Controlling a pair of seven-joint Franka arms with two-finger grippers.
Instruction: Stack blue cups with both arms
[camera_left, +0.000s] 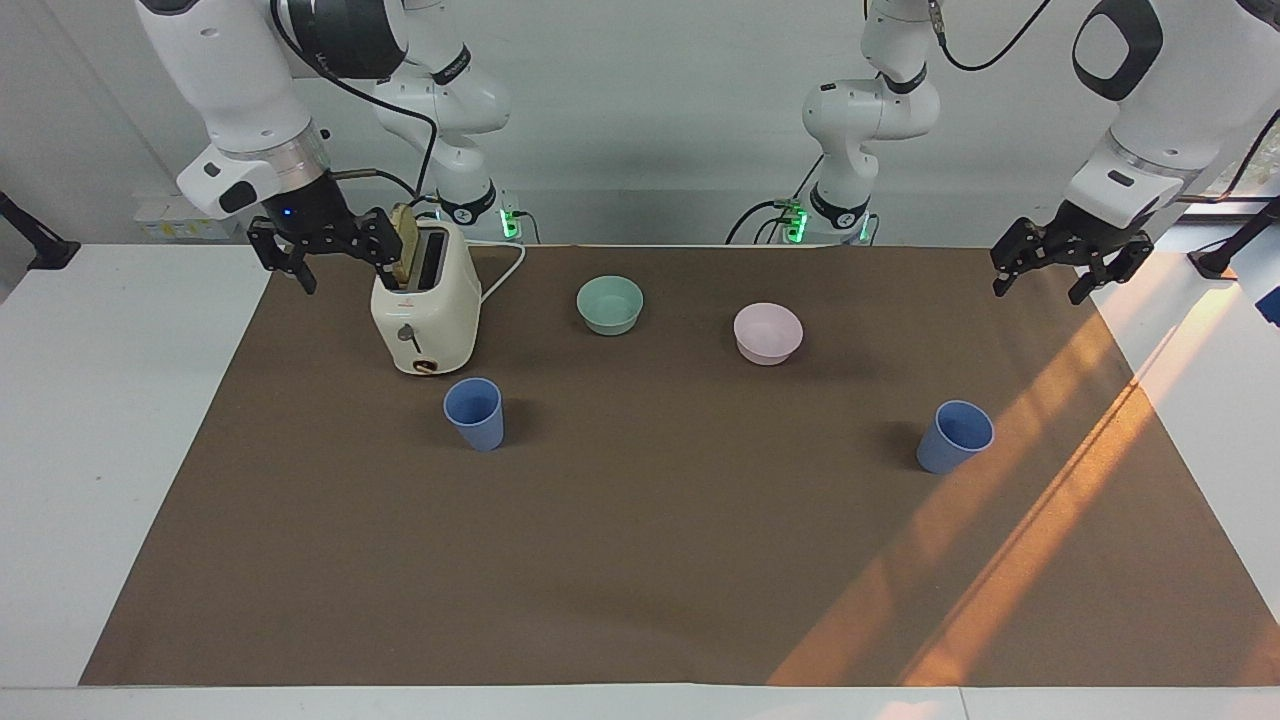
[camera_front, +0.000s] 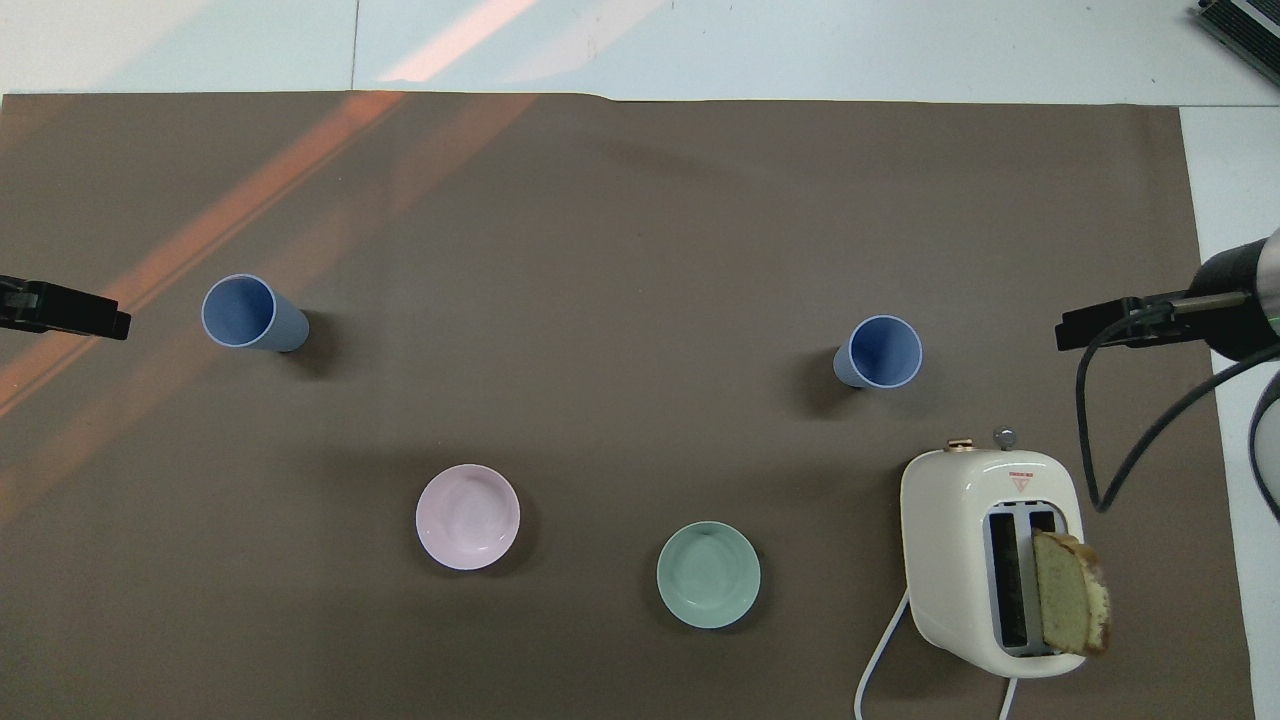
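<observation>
Neither matte periwinkle-blue tapered plastic cup is gripped yet: the left gripper (camera_left: 1045, 272) hangs spread and empty above the mat's corner, one cup (camera_left: 954, 436) below it, and the right gripper (camera_left: 320, 250), likewise empty, hangs beside the cream toaster (camera_left: 425, 310), the other cup (camera_left: 475, 413) well below.

Two cups stand well apart on the surface (camera_left: 640, 560), one cup (camera_left: 474, 413) just beside the toaster (camera_left: 425, 312), farther from the robots, the other cup (camera_left: 955, 436) toward the left arm's end. Two bowls (camera_left: 610, 304) (camera_left: 768, 332) sit between, nearer the robots.
</observation>
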